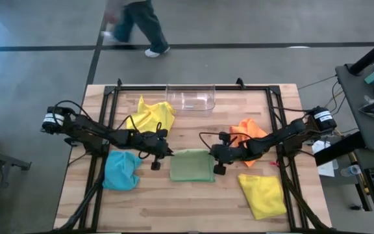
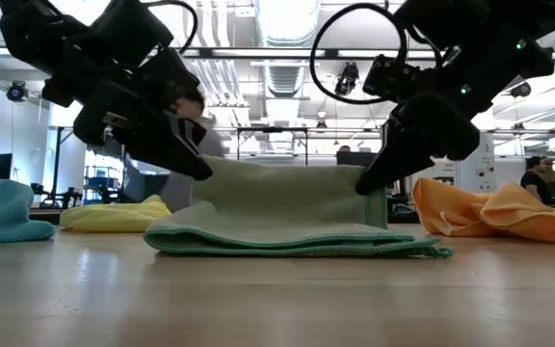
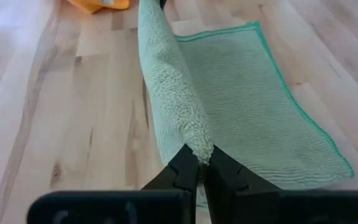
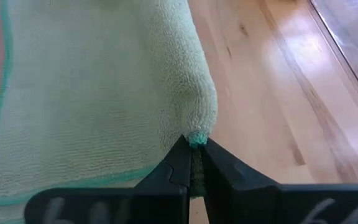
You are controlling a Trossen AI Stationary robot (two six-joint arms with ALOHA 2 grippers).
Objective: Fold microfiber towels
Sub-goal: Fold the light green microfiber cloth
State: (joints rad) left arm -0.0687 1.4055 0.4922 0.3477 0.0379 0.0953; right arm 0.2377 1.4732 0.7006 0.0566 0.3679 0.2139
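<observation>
A pale green towel (image 1: 191, 166) lies mid-table; its far edge (image 2: 287, 166) is raised off the wood and spans between my two grippers, while its near part (image 2: 287, 239) rests flat. My left gripper (image 1: 169, 152) is shut on the far left corner, my right gripper (image 1: 214, 155) on the far right corner. Around it lie a blue towel (image 1: 121, 170), a yellow towel (image 1: 151, 116), an orange towel (image 1: 247, 132) and a second yellow towel (image 1: 263, 195), each flat or crumpled on the table. My left gripper pinches the green towel's far left corner (image 3: 197, 149) between its two fingertips, coming slanting down from the table's left. The corner is lifted clear; the cloth runs down from it to the table. My right gripper pinches the far right corner (image 4: 196, 138) between its fingertips, slanting down from the table's right. That corner is lifted too, and the edge between the two holds is nearly straight.
A clear plastic bin (image 1: 190, 96) stands at the table's far edge, behind the green towel. Bare wood (image 1: 193, 208) lies between the green towel and the near edge. A person (image 1: 138, 26) walks on the floor beyond the table.
</observation>
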